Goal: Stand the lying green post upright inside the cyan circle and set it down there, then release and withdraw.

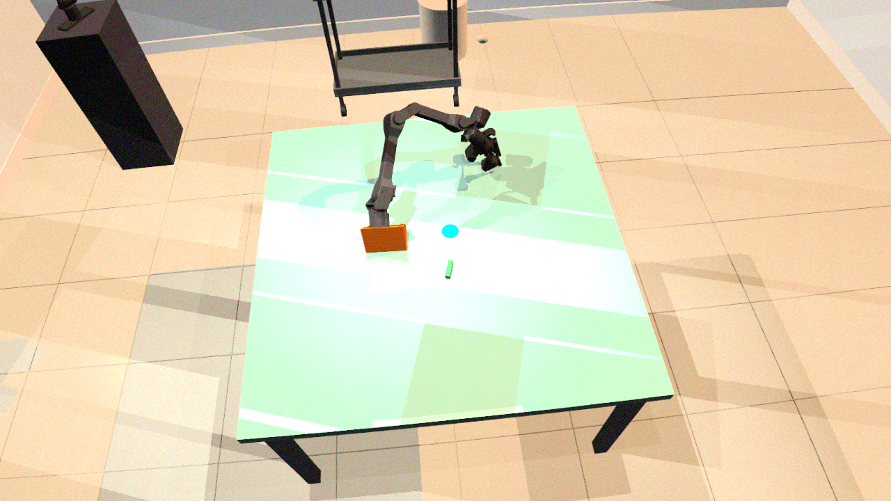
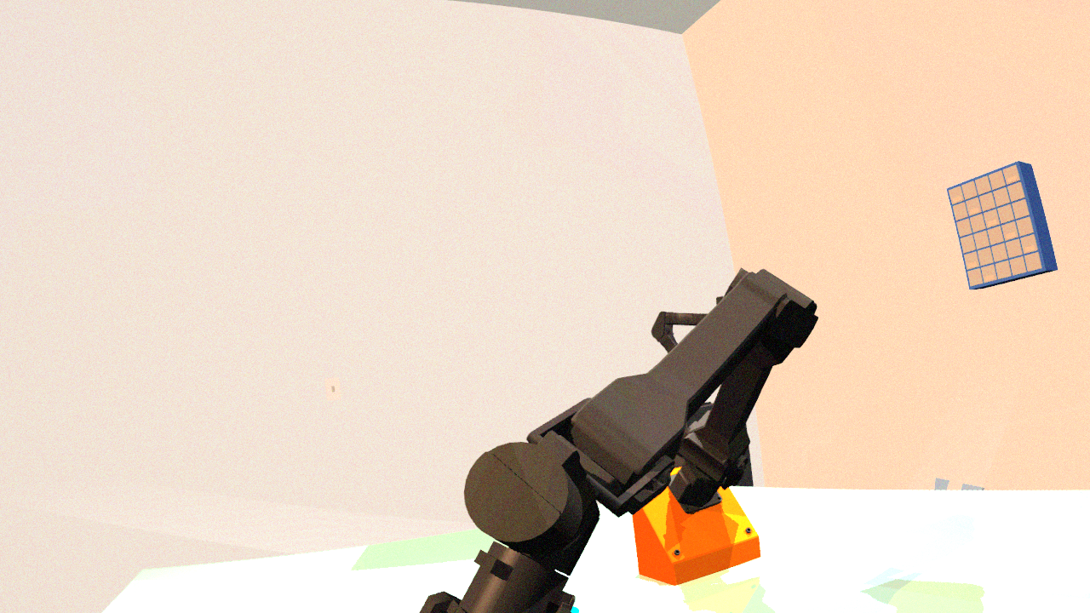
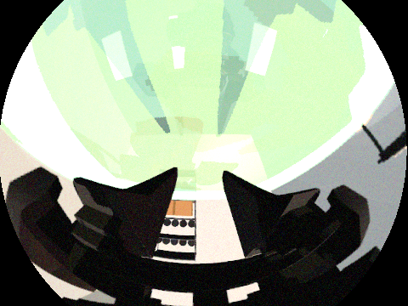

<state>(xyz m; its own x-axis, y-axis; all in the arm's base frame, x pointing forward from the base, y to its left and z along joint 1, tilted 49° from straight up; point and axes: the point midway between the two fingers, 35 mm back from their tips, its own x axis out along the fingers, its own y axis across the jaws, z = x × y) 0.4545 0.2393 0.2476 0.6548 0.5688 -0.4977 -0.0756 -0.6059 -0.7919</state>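
The green post [image 1: 449, 268] lies flat on the table, in front of the cyan circle, in the top view. The cyan circle [image 1: 450, 231] is flat on the table with nothing on it; only a sliver of it [image 2: 574, 610] shows at the bottom edge of the exterior view. The arm hides the post in the exterior view. My gripper [image 3: 200, 172] is partly open, with a gap between its fingertips and nothing held. In the top view it is above the back right part of the table, well behind the circle and the post. Neither shows in the wrist view.
The arm stands on an orange wedge base [image 1: 384, 238] [image 2: 697, 567], left of the circle. The table [image 1: 324, 367] has a dark front edge. Behind it stands a dark cart [image 1: 395, 68]. A black pedestal [image 1: 106, 93] stands at the back left.
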